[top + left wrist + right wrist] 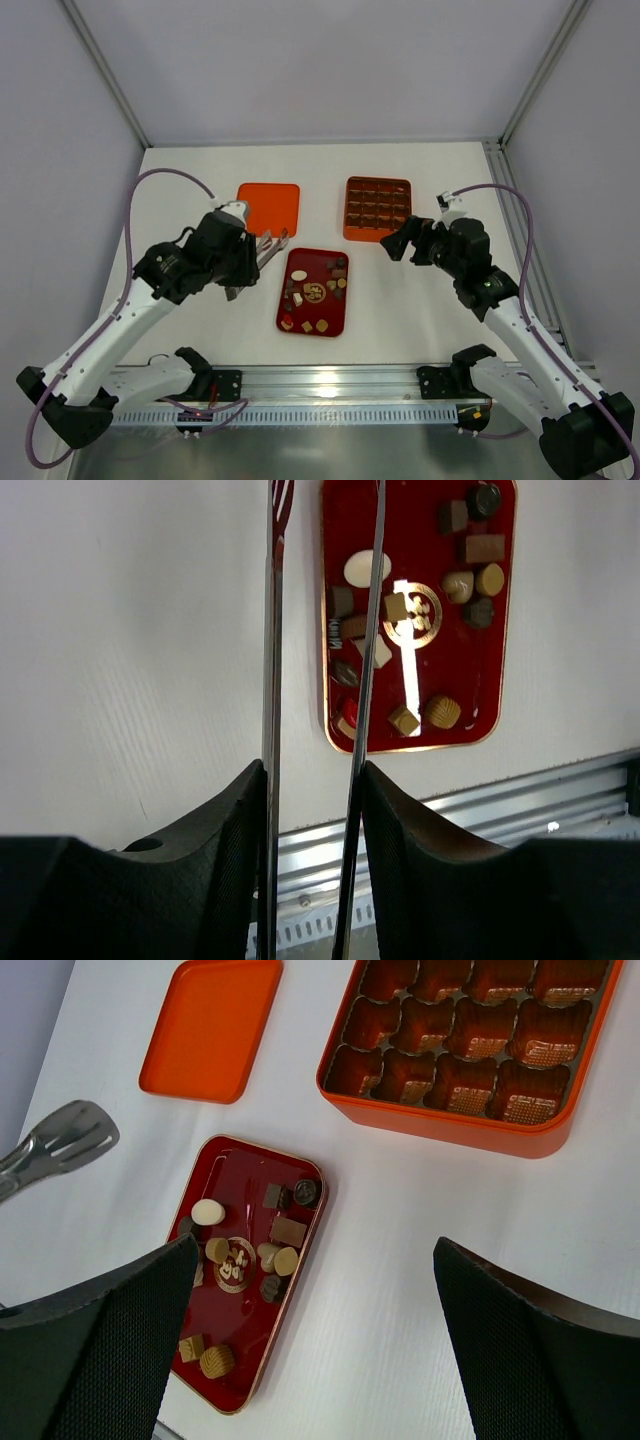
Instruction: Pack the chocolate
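Left hand point(243, 268), pinching metal tongs point(270, 248), sits just left of the chocolate point(315, 292).

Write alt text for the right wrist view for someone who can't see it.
The right hand hangs open above a white table, its dark fingers framing a dark red tray of chocolate pieces in brown, tan and cream. Beyond it sit an orange box with a grid of cells and a flat orange lid; metal tongs poke in from the picture's left.
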Robot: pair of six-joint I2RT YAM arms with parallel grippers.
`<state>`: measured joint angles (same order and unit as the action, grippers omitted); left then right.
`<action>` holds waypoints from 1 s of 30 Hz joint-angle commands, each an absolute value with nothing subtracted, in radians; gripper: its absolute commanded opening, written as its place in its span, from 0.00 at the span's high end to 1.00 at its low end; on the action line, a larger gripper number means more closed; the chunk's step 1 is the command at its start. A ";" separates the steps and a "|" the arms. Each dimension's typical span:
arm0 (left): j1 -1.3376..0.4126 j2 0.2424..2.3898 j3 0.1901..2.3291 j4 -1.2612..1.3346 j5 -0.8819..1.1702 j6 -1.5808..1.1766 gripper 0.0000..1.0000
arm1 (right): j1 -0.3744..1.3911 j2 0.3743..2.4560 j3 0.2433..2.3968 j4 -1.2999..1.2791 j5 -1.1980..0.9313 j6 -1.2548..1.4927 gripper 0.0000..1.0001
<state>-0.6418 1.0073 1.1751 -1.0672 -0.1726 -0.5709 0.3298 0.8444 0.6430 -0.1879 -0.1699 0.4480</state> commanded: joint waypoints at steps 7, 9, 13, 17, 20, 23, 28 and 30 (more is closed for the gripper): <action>-0.856 0.950 1.137 -1.163 -0.173 -0.663 0.59 | 0.328 0.818 0.664 -0.189 -0.135 0.449 0.00; -0.890 0.937 1.120 -1.180 -0.172 -0.673 0.60 | 0.328 0.810 0.660 -0.189 -0.132 0.453 0.00; -0.925 0.910 1.097 -1.190 -0.149 -0.692 0.60 | 0.328 0.804 0.649 -0.192 -0.129 0.454 0.00; -0.948 0.893 1.077 -1.200 -0.134 -0.710 0.60 | 0.328 0.805 0.649 -0.193 -0.126 0.456 0.00; -0.959 0.882 1.057 -1.204 -0.120 -0.722 0.62 | 0.328 0.808 0.650 -0.192 -0.126 0.454 0.00; -0.965 0.873 1.045 -1.200 -0.114 -0.727 0.62 | 0.328 0.810 0.649 -0.192 -0.126 0.454 0.00; -0.968 0.880 1.028 -1.181 -0.091 -0.727 0.62 | 0.328 0.810 0.640 -0.184 -0.127 0.456 0.00; -0.971 0.890 1.023 -1.178 -0.094 -0.726 0.62 | 0.328 0.807 0.637 -0.183 -0.127 0.456 0.00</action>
<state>-0.9627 0.8875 1.0290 -1.1969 -0.1104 -0.7105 0.3298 0.8200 0.6392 -0.2108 -0.1406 0.4484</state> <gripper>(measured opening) 0.388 0.996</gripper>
